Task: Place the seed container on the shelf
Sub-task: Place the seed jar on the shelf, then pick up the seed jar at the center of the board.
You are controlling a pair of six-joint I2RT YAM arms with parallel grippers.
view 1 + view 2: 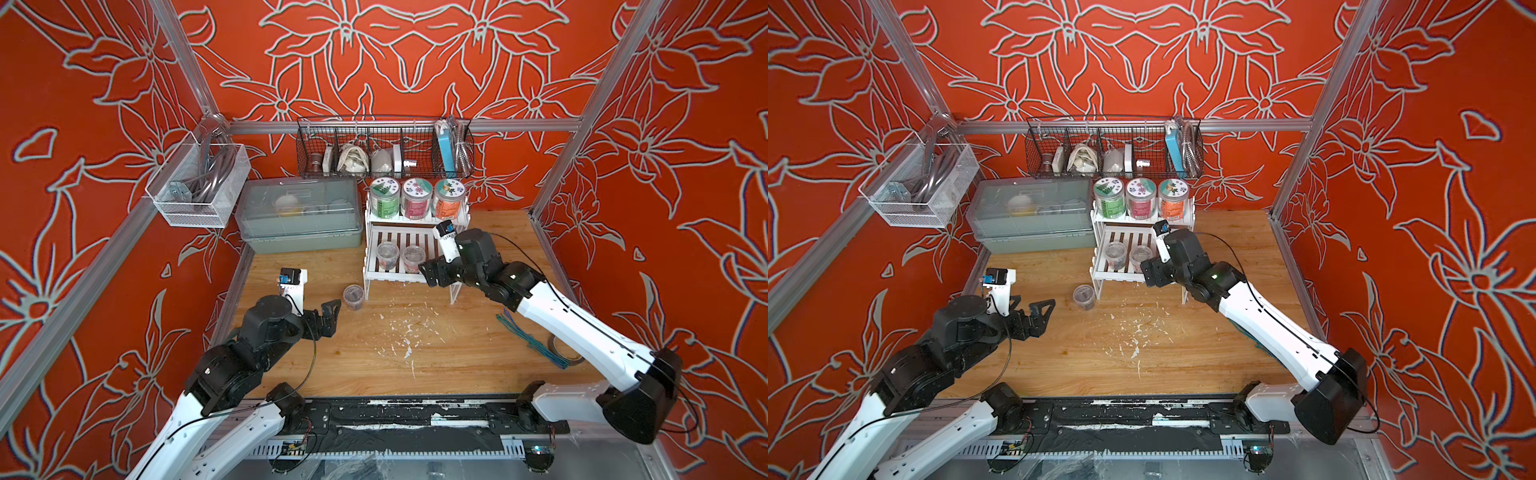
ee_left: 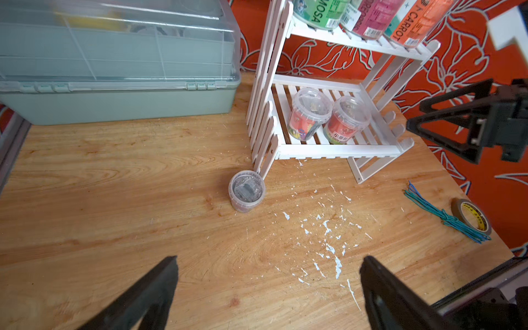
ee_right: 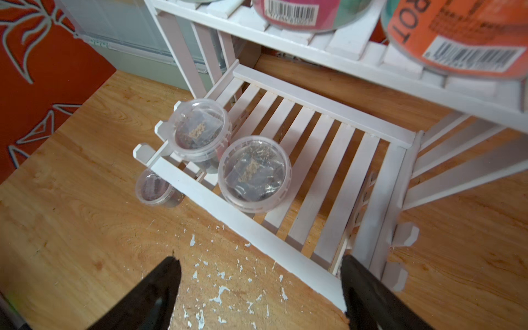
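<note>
The seed container (image 1: 1084, 296) stands upright on the table (image 1: 1183, 365), just beside the shelf's (image 1: 1113, 277) front left leg; it lies just ahead of the left gripper (image 1: 1036, 305), spread and empty, the nearer one; the right gripper (image 3: 258, 258), also spread and empty, hovers at the lower tier's front

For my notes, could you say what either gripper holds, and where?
Nothing: the left gripper and right gripper both stand open and empty.

Bright, even; edges perhaps blurred
</note>
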